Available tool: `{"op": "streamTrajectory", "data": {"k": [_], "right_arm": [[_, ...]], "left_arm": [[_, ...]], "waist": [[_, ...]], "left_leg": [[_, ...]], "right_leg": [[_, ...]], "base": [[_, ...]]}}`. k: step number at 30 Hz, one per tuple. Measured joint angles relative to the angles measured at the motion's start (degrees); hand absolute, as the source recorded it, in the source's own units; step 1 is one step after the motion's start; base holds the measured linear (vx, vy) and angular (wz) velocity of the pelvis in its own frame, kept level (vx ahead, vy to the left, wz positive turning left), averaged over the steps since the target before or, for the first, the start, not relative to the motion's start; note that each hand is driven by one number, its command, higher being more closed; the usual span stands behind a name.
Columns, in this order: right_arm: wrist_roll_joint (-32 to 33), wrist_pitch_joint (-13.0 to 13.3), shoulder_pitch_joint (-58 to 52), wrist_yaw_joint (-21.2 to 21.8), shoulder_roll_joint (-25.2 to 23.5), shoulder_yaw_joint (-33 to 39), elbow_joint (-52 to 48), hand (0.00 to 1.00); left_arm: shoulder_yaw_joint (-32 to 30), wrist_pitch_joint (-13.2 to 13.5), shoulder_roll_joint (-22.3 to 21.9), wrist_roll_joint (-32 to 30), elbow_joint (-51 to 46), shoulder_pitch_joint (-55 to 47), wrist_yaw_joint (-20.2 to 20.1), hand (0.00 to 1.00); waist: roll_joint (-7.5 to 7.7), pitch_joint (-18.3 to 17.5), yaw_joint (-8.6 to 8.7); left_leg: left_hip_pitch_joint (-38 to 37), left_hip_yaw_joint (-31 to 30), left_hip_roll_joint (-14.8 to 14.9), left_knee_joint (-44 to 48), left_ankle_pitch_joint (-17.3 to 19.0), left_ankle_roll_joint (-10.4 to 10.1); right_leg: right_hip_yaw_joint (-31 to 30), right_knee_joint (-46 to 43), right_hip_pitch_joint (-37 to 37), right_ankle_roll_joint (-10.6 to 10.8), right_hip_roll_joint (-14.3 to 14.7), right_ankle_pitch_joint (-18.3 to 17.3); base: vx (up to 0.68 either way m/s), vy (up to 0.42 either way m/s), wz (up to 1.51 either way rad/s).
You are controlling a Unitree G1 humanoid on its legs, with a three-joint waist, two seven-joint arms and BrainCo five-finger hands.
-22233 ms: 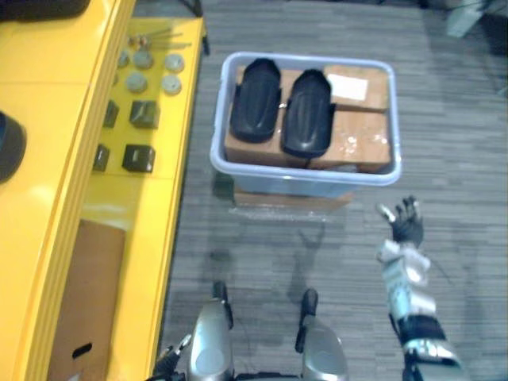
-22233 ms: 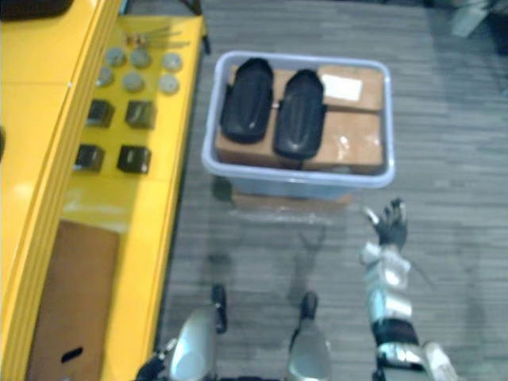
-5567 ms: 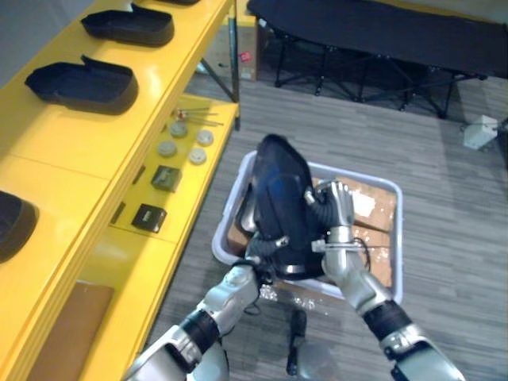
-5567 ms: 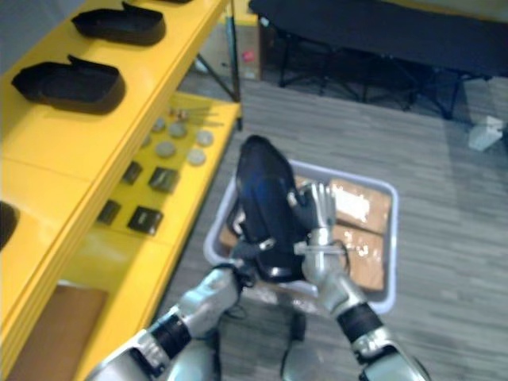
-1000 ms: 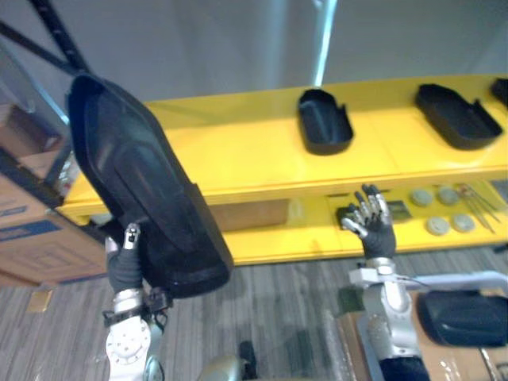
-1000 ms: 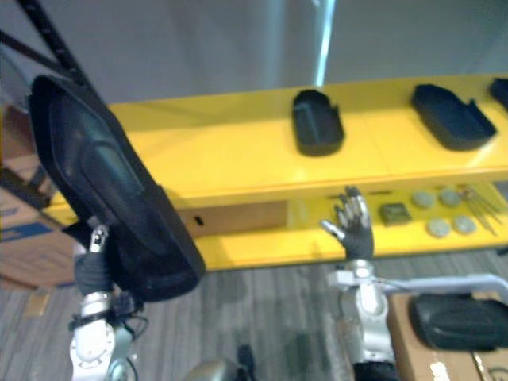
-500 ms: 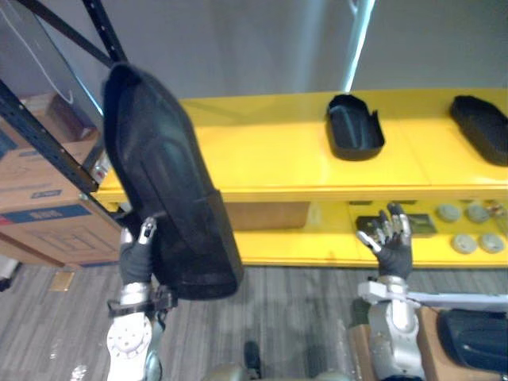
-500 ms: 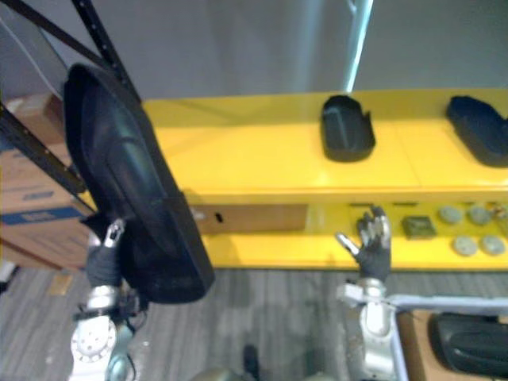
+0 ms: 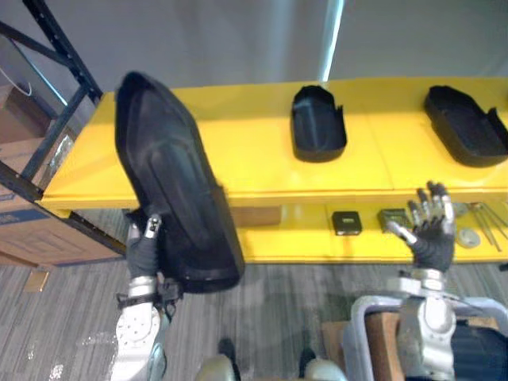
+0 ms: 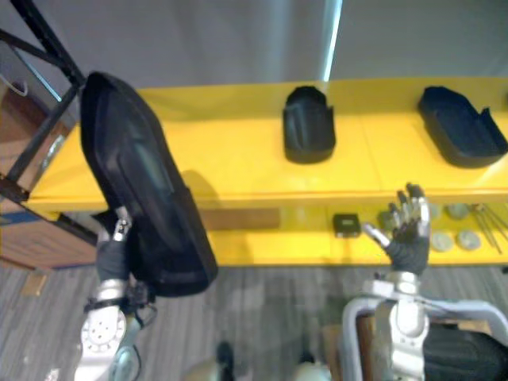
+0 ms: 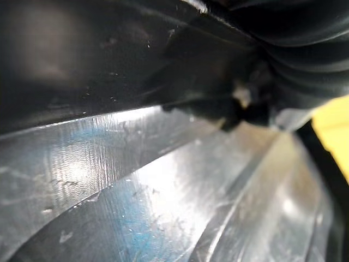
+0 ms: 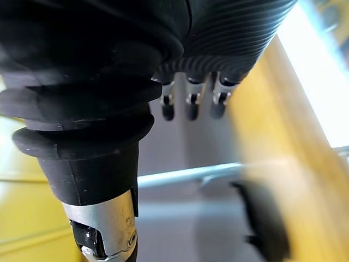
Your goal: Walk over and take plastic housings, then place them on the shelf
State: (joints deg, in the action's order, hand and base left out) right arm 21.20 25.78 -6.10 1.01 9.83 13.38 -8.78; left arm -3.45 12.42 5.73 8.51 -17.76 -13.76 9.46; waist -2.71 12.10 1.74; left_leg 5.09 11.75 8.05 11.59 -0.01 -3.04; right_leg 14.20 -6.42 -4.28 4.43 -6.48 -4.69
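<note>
Left hand [image 9: 143, 254], at eight o'clock, clamps just the low end of the tall plastic housing [image 9: 175, 198], which could topple; right hand [image 9: 432, 238] splayed.

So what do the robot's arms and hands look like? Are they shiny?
Yes, quite shiny. Each arm is silver-grey metal with rounded joints. The right robot hand has silver fingers with dark tips, plus a thumb set apart from them. A black ribbed cover, like a rubbery glove, wraps the back of it and the wrist. The left robot hand wears the same dark cover.
</note>
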Motion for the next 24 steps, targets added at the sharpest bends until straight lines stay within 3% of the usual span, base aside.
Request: {"op": "streamTrajectory", "data": {"k": [4, 5, 7, 8, 12, 13, 17, 21, 24], "right_arm": [[0.0, 1.7, 1.1, -1.8, 0.0, 0.0, -2.1, 0.00], [-0.4, 1.7, 1.8, -3.3, -0.2, 0.0, -2.0, 0.00], [-1.8, 2.1, 2.7, -6.0, 0.3, 0.0, -2.0, 0.00], [-1.9, 2.1, 2.8, -6.7, 0.6, -0.1, -1.6, 0.00], [-5.7, 3.1, 1.7, -14.0, -3.1, -0.6, -0.7, 0.00], [-7.7, 3.3, 1.2, -17.8, -5.0, -0.3, -0.8, 0.00], [-13.3, 4.2, -1.2, -29.0, -9.1, 2.1, -2.8, 0.00], [-13.7, 3.5, -2.3, -32.4, -9.2, 5.9, -4.3, 0.00], [-14.2, -0.1, -3.2, -31.9, -8.2, 7.0, -3.8, 0.00]], "left_arm": [[-0.5, 0.0, -0.7, 0.0, -0.3, 0.6, 0.6, 1.00], [-0.7, 0.1, -0.7, -0.2, -0.3, 0.9, 0.6, 1.00], [-1.1, 0.5, -1.2, -0.7, -1.1, -0.2, 0.6, 1.00], [-1.7, 0.8, -1.9, -0.8, -1.1, -0.4, 0.5, 1.00], [-5.6, 1.8, -1.1, -3.5, -2.1, -0.3, 0.6, 1.00], [-6.7, 1.7, -0.6, -4.7, -2.2, -0.3, 1.0, 1.00], [-7.7, 1.0, 1.8, -5.1, -3.5, 0.6, 1.3, 1.00], [-8.8, -0.6, 1.7, -5.9, -3.8, 2.0, 1.7, 1.00], [-9.0, -3.5, 1.6, -5.9, -3.8, 3.3, 1.6, 1.00]], "waist": [[0.01, 0.8, 0.08], [0.80, 2.3, 0.04], [-1.63, 2.3, -0.87], [-2.83, 2.3, -1.20], [0.06, 2.5, -1.14], [1.19, 2.3, -1.15], [2.85, 1.1, -0.65], [3.22, 0.8, 0.62], [2.10, 0.1, 1.11]], "left_leg": [[0.0, -0.9, -1.2, 1.8, 0.0, -0.1], [1.5, -2.2, -2.0, 5.3, 1.8, -0.7], [1.0, -4.2, -0.5, 1.7, 1.6, -2.1], [-0.3, -5.6, 0.0, 0.5, 3.6, -3.6], [-2.9, -0.5, -3.8, -0.9, 5.7, -1.4], [-3.8, 1.6, -4.2, -1.2, 6.1, -0.8], [-3.9, 7.0, -2.9, -1.3, 7.8, -0.1], [-4.4, 9.4, -2.5, -0.9, 7.7, 0.0], [-5.6, 10.1, -1.9, -1.4, 7.7, 0.0]], "right_leg": [[-0.3, 1.1, -2.0, -0.5, -1.6, -0.5], [-0.7, 2.2, -4.0, -0.5, -2.7, -0.5], [-2.1, 2.8, -4.4, 0.9, -1.9, -1.0], [-3.3, 2.7, -4.6, 1.6, -1.7, -1.1], [-6.9, 1.7, -2.6, 3.4, -6.1, -0.7], [-6.4, 1.1, -1.8, 3.8, -6.9, -0.1], [0.0, 2.4, 0.5, 1.5, -6.6, 3.3], [0.0, 4.7, 0.6, 3.6, -6.3, 4.9], [0.0, 5.7, 0.1, 4.2, -5.5, 5.4]], "base": [[0.08, 0.013, 0.19], [0.04, 0.091, 0.15], [0.03, 0.159, -0.22], [0.05, 0.185, -0.44], [0.03, 0.228, -0.59], [0.04, 0.144, -0.76], [0.04, 0.081, -0.70], [0.08, -0.001, -0.33], [0.05, -0.053, -0.30]]}}
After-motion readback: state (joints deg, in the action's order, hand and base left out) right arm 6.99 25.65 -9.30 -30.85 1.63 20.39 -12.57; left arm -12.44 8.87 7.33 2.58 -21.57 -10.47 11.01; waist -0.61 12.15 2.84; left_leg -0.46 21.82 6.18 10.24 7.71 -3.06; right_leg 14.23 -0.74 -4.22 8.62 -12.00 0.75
